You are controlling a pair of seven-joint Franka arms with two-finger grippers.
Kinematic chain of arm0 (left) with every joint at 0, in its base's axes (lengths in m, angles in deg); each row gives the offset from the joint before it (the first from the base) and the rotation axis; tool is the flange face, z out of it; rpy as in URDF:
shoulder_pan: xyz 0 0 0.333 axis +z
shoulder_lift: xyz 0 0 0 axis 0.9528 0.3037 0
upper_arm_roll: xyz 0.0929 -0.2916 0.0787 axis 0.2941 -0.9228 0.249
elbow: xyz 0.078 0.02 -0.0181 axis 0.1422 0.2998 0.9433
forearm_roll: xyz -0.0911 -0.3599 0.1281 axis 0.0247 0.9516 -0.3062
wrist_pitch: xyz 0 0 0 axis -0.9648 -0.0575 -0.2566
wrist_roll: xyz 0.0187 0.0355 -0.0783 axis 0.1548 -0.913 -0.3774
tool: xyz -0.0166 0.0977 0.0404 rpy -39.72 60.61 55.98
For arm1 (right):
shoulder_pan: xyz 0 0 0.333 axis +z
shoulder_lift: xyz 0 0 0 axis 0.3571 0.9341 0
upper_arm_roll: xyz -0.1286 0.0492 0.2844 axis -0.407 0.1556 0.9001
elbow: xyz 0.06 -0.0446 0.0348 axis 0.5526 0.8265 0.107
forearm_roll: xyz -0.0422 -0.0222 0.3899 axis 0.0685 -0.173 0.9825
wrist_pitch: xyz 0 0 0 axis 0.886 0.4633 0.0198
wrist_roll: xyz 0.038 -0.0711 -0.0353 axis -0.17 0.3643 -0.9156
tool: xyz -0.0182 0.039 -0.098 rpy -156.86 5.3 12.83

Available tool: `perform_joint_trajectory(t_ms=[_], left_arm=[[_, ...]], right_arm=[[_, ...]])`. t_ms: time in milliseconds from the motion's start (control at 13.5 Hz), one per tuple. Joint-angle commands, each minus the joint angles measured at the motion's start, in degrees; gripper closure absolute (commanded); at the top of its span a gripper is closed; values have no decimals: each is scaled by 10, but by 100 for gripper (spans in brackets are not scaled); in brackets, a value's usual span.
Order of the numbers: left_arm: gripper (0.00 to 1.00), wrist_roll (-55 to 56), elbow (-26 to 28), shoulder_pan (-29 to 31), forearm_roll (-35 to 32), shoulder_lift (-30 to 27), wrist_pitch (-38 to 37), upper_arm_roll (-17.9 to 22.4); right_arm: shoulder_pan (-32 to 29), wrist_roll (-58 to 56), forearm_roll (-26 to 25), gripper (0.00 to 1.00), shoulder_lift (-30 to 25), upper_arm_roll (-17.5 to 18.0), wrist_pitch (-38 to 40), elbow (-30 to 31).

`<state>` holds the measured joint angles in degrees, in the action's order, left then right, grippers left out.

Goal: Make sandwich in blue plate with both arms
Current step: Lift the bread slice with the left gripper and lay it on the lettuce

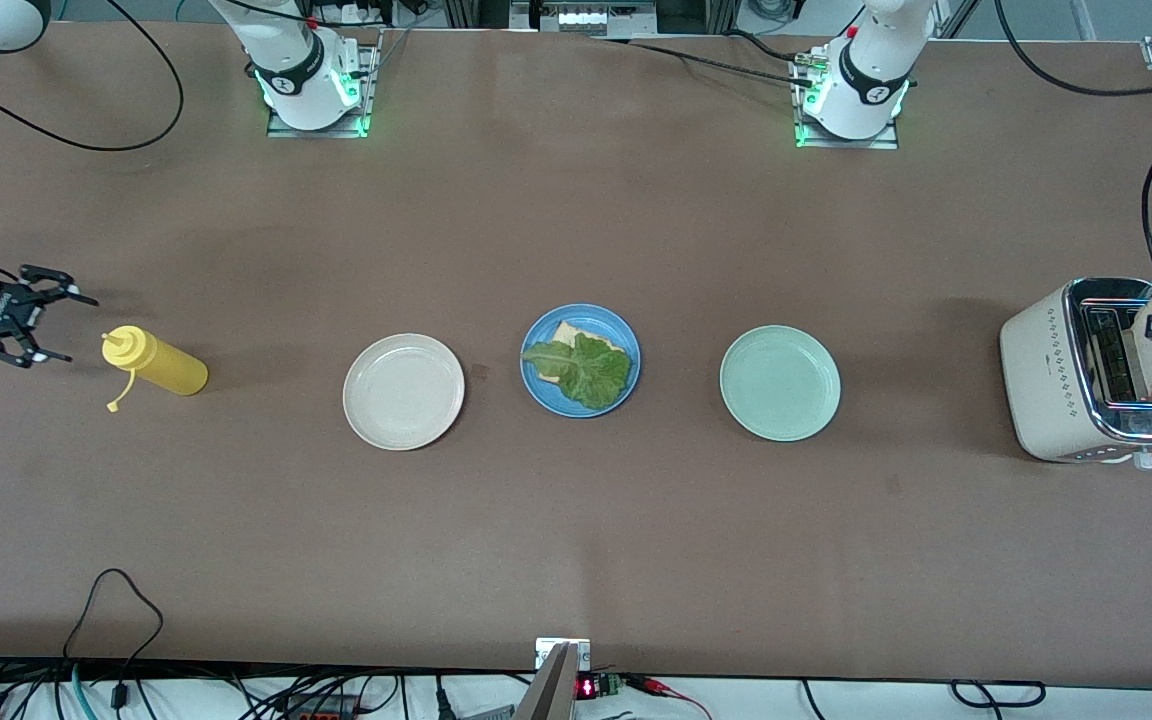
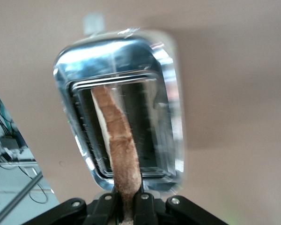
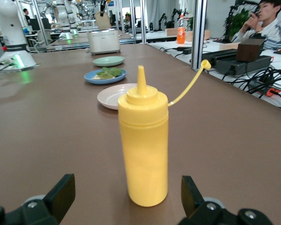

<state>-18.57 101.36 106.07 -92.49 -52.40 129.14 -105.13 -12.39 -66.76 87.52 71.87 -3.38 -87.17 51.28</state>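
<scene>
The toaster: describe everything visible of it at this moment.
The toaster is a cream-bodied appliance with a shiny chrome top and two slots, standing upright at the left arm's end of the table, beside the pale green plate. A browned bread slice stands on edge, part-way out of one slot, pinched at its upper edge by the left tool, which is shut on it. The other slot looks empty.

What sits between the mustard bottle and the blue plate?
Front view: only the beige plate lies between the yellow bottle and the blue plate; the rest is bare tabletop.
</scene>
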Motion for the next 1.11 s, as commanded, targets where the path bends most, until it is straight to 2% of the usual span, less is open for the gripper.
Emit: perform_joint_trajectory(t_ms=[0, 74, 148, 221, 369, 591, 738, 1034], left_arm=[[99, 12, -31, -9, -5, -5, -55, -111], [99, 10, -28, -26, 2, 5, -59, -145], [99, 18, -29, -54, 12, 18, -63, -159], [99, 30, -29, -91, 23, 22, -63, -159], [99, 128, -29, -148, 109, 30, -60, -159], [99, 229, -34, -247, 216, 73, -44, -158], [99, 262, -40, -262, 306, 100, 23, -158], [99, 225, -39, -254, 518, 213, 146, -155]], right_arm=[[1, 84, -60, 0, -58, -2, 29, -35], [5, 115, -74, 0, -83, 1, 29, -35], [25, 154, -88, 0, -109, 2, 29, -35], [46, 191, -95, 0, -130, 1, 29, -36], [96, 271, -109, 0, -157, 1, 28, -54], [169, 379, -121, 0, -159, -2, 25, -109], [227, 450, -154, 0, -165, -4, 18, -130], [300, 565, -179, 0, -168, -3, -37, -136]])
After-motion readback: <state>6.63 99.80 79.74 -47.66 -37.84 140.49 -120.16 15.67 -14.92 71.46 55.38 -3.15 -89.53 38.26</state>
